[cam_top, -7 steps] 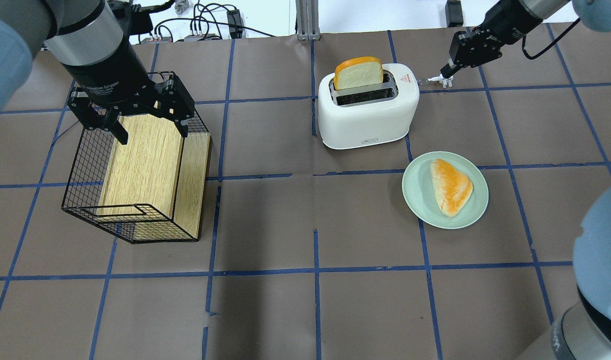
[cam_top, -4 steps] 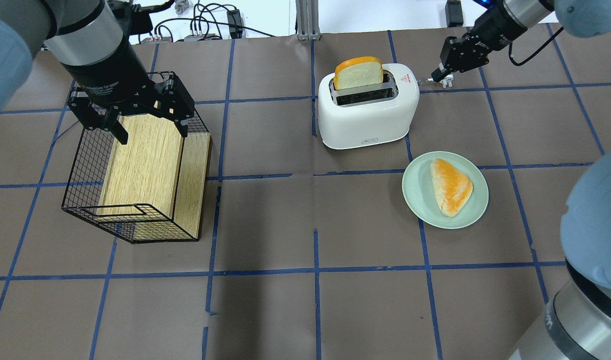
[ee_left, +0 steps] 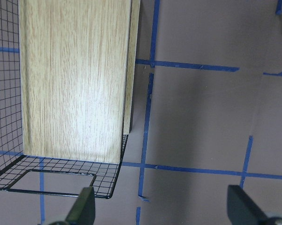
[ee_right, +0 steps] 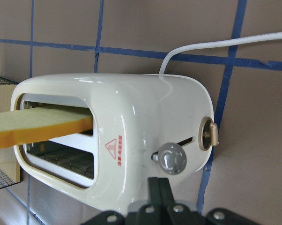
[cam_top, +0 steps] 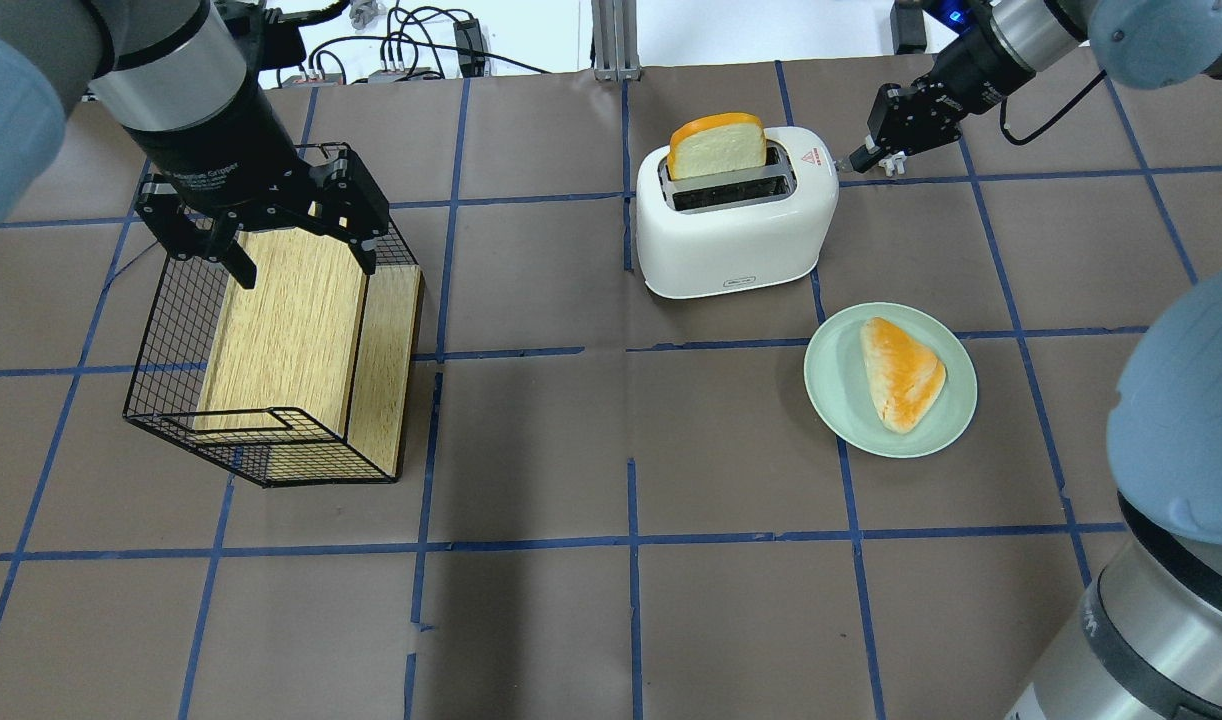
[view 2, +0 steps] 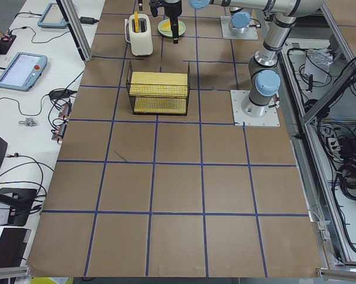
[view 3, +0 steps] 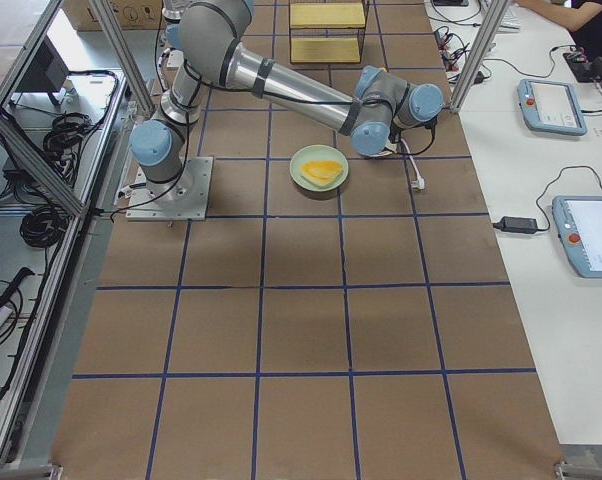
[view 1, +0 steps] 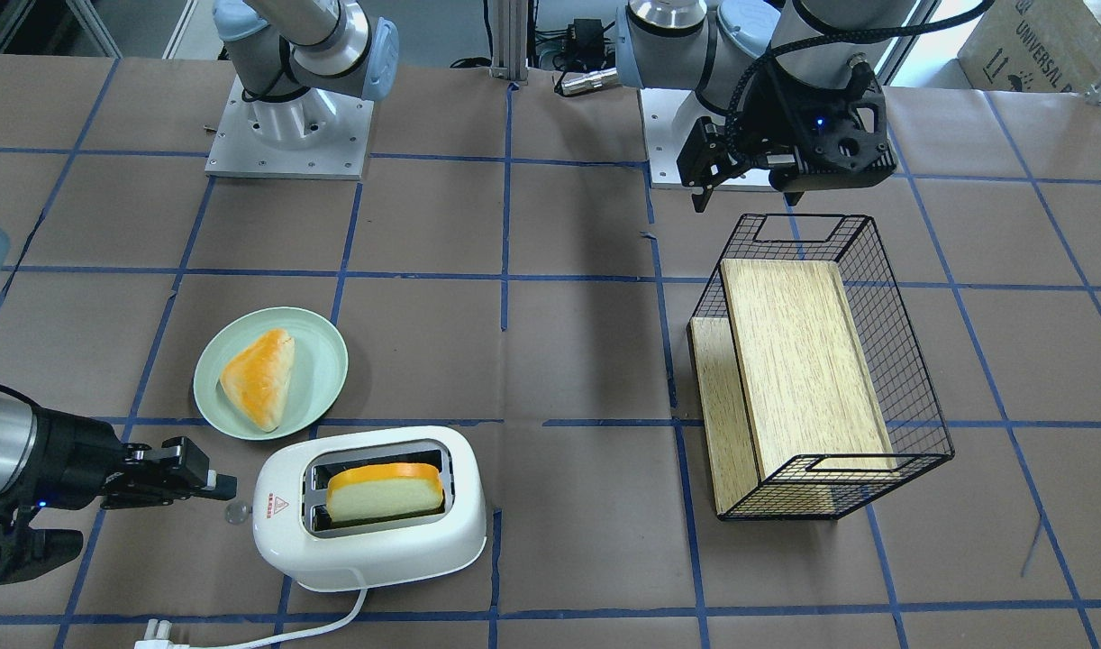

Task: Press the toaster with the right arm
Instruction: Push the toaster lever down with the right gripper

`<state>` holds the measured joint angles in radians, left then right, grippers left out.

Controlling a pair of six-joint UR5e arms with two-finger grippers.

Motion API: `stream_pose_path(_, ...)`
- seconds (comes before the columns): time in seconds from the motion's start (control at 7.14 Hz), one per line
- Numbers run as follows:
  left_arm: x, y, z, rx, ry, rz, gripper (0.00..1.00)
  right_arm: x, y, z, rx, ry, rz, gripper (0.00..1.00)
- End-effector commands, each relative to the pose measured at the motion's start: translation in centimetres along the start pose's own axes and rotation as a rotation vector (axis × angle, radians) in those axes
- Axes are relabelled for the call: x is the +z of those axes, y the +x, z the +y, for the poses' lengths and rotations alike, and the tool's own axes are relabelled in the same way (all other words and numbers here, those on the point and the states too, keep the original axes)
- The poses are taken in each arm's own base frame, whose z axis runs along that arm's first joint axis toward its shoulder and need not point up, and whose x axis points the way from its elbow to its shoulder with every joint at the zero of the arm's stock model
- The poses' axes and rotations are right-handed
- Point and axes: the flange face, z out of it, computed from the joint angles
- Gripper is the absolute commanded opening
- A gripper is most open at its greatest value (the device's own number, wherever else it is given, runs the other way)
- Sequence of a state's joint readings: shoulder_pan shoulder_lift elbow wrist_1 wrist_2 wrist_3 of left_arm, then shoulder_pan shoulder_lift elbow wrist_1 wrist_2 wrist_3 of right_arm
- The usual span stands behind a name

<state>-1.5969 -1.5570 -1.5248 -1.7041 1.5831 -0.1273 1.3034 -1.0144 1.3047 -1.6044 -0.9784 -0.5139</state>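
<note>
Hovering just beside the toaster [cam_top: 736,230] near the plate [cam_top: 831,385], the right gripper [cam_top: 855,158] had fingers pressed together (aimed nearer the lever than the dial); a push there risked sliding the toaster aside.

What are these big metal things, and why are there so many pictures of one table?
They are robot arms, a left arm and a right arm, bolted to a table. Each ends in a two-finger gripper. Several cameras photograph the same moment: one above, one across the table, one at each end, and one on each wrist. On the table stand a white toaster with a slice of bread poking out, a green plate with a pastry, and a wire basket holding a wooden box. The right gripper, fingers shut, holds nothing and points at the toaster's end, near its lever. The left gripper hangs open over the basket, empty too.
</note>
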Motion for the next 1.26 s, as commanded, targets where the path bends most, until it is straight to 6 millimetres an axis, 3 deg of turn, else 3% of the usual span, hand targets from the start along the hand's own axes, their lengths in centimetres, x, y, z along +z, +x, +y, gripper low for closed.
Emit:
stream_pose_path(0.0, 0.0, 0.0, 0.0, 0.0, 0.0, 0.0, 1.0, 0.8, 0.7, -0.3, 0.005, -0.005, -0.009, 0.03)
stream_pose_path(0.84, 0.0, 0.0, 0.0, 0.0, 0.0, 0.0, 1.0, 2.4, 2.8, -1.7, 0.01, -0.012, -0.014, 0.03)
stream_pose_path(1.12, 0.0, 0.0, 0.0, 0.0, 0.0, 0.0, 1.0, 4.0, 4.2, -2.4, 0.007, -0.005, -0.02, 0.03)
